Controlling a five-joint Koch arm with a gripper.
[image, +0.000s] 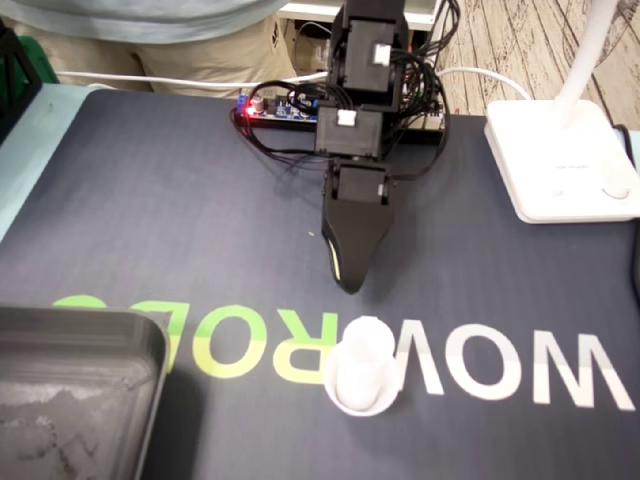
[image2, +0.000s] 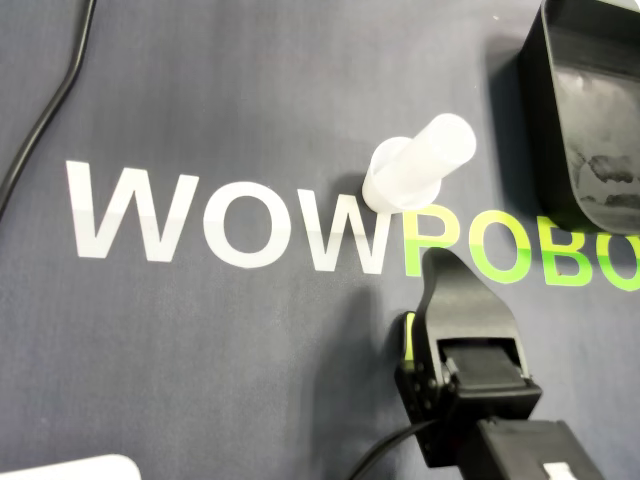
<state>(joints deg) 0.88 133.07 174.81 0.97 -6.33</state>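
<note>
Overhead view puts the gripper (image2: 440, 265), open or clenched I cannot tell, near the upright cup (image2: 418, 165), clear of the mat's (image2: 250, 100) edges; advancing low could topple it.

My arm reaches forward, wrist pitched down, end effector (image: 348, 280) low over the tabletop. Only one tip visible, can't read my jaw gap.

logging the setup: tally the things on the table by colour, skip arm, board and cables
white: 2 (tube, lamp base)
black: 1 (tray)
total: 3
</note>
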